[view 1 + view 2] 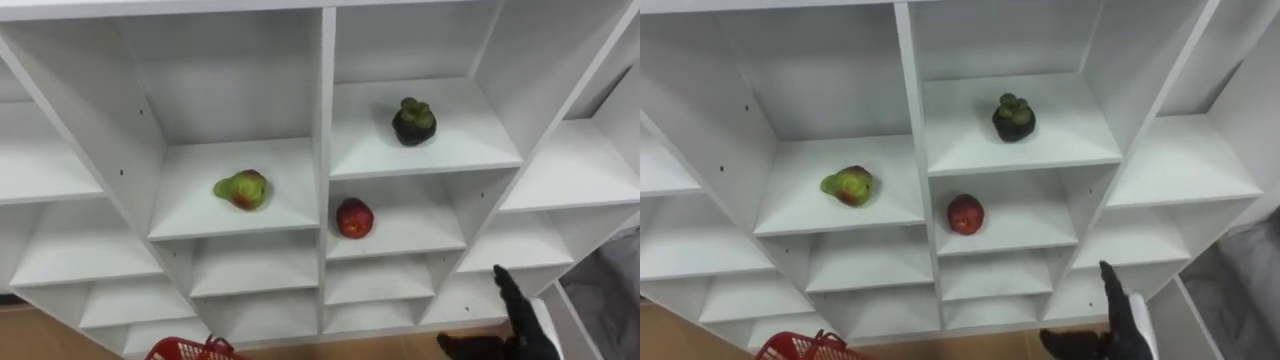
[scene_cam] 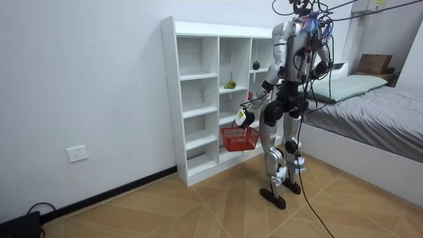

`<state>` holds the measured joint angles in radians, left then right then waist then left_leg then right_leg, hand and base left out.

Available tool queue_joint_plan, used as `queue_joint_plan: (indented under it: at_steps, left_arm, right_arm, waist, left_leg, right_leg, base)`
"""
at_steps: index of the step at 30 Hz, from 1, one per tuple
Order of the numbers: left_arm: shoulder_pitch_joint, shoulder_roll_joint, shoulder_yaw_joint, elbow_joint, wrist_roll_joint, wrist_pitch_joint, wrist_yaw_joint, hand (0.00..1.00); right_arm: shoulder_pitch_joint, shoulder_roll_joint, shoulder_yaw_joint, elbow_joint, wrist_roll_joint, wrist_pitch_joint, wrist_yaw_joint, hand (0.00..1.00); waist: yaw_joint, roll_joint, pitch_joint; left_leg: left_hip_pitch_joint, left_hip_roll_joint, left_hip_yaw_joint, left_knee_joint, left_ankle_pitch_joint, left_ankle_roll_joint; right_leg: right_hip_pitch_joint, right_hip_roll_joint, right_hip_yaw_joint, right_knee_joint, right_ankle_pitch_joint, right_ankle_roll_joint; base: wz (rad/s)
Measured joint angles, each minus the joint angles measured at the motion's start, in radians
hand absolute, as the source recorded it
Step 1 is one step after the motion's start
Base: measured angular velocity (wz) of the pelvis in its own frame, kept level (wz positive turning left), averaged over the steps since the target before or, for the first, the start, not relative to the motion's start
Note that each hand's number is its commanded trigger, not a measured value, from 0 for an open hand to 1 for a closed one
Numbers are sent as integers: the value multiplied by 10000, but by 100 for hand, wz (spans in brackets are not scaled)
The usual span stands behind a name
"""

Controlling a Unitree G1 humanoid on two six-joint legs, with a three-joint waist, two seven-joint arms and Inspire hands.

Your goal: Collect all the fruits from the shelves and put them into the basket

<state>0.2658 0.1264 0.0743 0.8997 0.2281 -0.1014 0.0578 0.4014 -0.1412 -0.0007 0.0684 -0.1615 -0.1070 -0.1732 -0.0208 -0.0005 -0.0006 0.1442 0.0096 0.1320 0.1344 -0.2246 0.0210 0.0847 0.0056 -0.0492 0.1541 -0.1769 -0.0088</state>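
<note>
R hand (image 1: 520,325) spread, L hand (image 2: 242,118) gripping basket (image 2: 239,139), closet (image 1: 325,100), wood floor (image 2: 198,211)

Right hand (image 1: 520,330) sits low at the right of the eye views: fingers straight and pointing up, thumb splayed left, nothing held. Left arm is down at the side, elbow slightly bent, forearm angled forward. Left hand (image 2: 242,118) is at hip height, closed on the red basket (image 2: 239,138) handle. Stance upright, knees slightly bent.
</note>
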Motion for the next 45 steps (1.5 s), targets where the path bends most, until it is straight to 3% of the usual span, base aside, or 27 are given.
queue_joint_plan:
  at_steps: [2, 6, 15, 19, 26, 30, 45]
  left_arm:
    - [32, 21, 5, 12, 5, -116, 0, 100]
    - [132, 96, -211, 45, -12, -177, -11, 100]
    - [179, 115, -189, 428, 16, -228, -333, 100]
    - [92, 112, -188, 454, 3, -216, -532, 100]
    - [49, 121, -185, 456, 3, -128, -893, 100]
    - [13, 203, -183, 450, 7, -121, -915, 100]
    - [-53, 181, -186, 451, 11, 173, -824, 100]
  right_arm:
    - [-61, -32, -37, -820, -10, -388, -152, 0]
    - [-311, -104, -41, -2104, 5, -778, -488, 0]
    - [-714, -196, -103, -4140, -421, -890, -561, 0]
    - [-1000, -197, -39, -4193, -451, -881, -554, 0]
    - [-1724, -276, -3, -4067, -24, -881, -542, 0]
    - [-1848, -273, -7, -3923, 2, -871, -533, 0]
    - [-3024, -278, -210, -2742, 462, -731, -568, 0]
  waist:
    - [-2, -29, 14]
    - [18, -62, 24]
    - [116, 145, -92]
    - [314, 159, -87]
    - [333, -9, -71]
    - [339, -115, -7]
    - [381, -201, 17]
  left_leg:
    - [23, 6, 14, 0, 0, 0]
    - [-6, -7, 14, -13, -2, 2]
    - [-156, 53, 78, -45, -4, 9]
    - [-218, 100, 207, -9, 4, -5]
    - [-306, 114, 197, 27, 13, -21]
    - [-363, 111, 169, 26, 13, -20]
    - [-311, 109, -58, 70, 24, -37]
  right_leg:
    - [-3, 12, 68, -12, 7, -2]
    - [-14, 8, 76, -25, 26, 28]
    - [-301, 92, 191, 37, 138, -5]
    - [-383, 127, 223, 175, 155, -31]
    - [-446, 127, 192, 161, 172, -59]
    - [-445, 124, 183, 149, 171, -58]
    - [-326, 99, -37, 127, 172, -58]
  base:
    - [-2]
    - [0]
    - [-6]
    - [-8]
    - [0]
    - [0]
    - [3]
